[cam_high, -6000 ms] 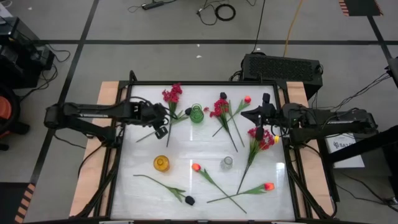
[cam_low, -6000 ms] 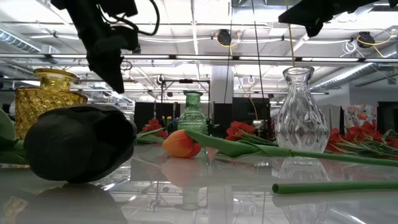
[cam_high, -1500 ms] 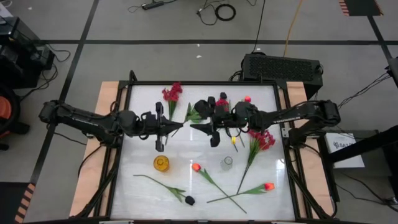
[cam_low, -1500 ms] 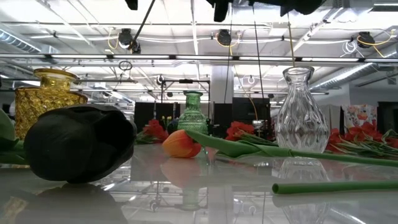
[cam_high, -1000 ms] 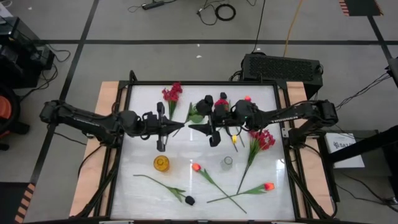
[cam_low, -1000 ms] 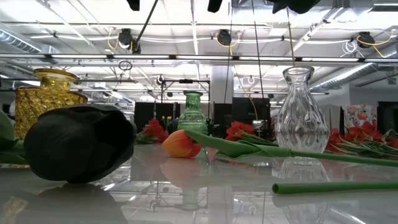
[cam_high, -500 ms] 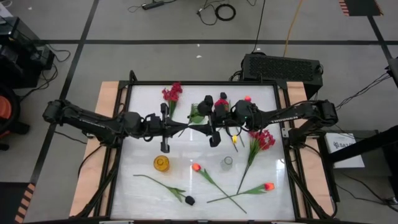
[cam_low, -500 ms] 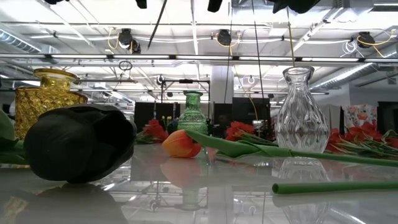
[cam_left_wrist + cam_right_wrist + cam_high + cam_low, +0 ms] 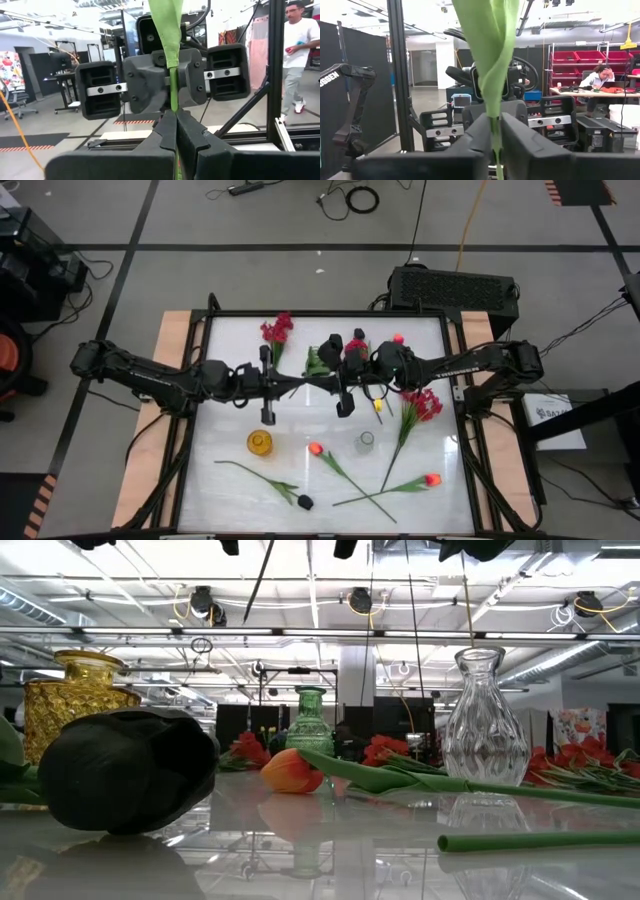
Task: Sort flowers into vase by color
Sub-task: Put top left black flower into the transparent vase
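Since the earlier frame the right gripper had moved inward with the green stem, so both arms met mid-table over the far half. The left gripper was clamped tight on the same stem, looking like a hand-off to re-grip it for a vase. Which bloom it carried I couldn't tell; the arms hid it, near the green vase. Other flowers lay on the table.

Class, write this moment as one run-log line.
phase: handover | left gripper: shut on flower stem | right gripper: shut on flower stem | location: mid-air, table centre
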